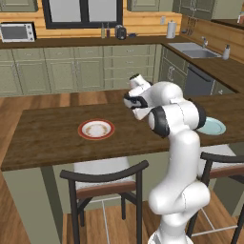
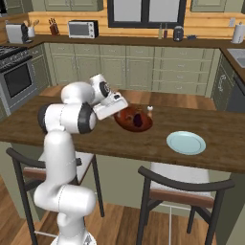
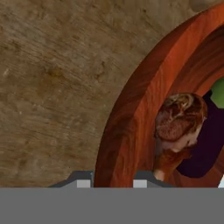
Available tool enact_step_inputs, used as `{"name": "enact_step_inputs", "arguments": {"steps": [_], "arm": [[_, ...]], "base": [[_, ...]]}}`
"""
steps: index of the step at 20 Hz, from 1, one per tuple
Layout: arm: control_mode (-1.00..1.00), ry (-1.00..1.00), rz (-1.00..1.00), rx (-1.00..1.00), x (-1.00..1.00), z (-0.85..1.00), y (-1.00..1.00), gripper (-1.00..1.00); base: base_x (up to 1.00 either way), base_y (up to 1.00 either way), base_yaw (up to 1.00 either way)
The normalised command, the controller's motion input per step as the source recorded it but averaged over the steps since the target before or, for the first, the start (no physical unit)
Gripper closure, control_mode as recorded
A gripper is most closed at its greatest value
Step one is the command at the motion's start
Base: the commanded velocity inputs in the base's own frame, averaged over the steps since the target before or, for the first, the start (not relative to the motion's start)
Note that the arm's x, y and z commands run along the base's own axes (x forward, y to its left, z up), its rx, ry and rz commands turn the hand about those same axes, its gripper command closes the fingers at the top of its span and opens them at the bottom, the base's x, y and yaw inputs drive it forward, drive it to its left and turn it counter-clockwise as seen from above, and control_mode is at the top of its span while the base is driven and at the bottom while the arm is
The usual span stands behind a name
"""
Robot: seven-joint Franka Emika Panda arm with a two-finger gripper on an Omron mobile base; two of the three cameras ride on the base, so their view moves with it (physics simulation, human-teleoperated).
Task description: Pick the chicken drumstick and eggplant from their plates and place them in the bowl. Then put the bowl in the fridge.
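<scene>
The reddish-brown bowl hangs tilted just above the dark wooden island, and its thick rim runs between my fingertips. My gripper is shut on that rim at the bowl's left edge. Inside the bowl lie the brown chicken drumstick and, right beside it, the dark purple eggplant with its green cap. The drumstick's bone end pokes above the far rim. The white plate with a red-brown rim and the light blue plate lie bare on the island. The fridge is out of view.
Two dark chairs with pale seats stand at the island's near edge. Green cabinets line the back wall under a counter with a toaster oven; a sink is at the right and a stove at the left.
</scene>
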Motion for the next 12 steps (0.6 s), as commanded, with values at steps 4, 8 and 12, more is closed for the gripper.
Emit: {"name": "enact_step_inputs", "arguments": {"steps": [4,8,12], "arm": [[-1.0,0.2,0.18,-0.38,-0.31,0.55,0.29,1.0],[-1.0,0.21,0.21,-0.2,-0.61,0.64,0.23,1.0],[-1.0,0.02,0.37,0.08,-0.93,0.54,-0.02,1.0]], "base": [[0.0,0.0,0.0],[0.0,0.0,0.0],[0.0,0.0,0.0]]}}
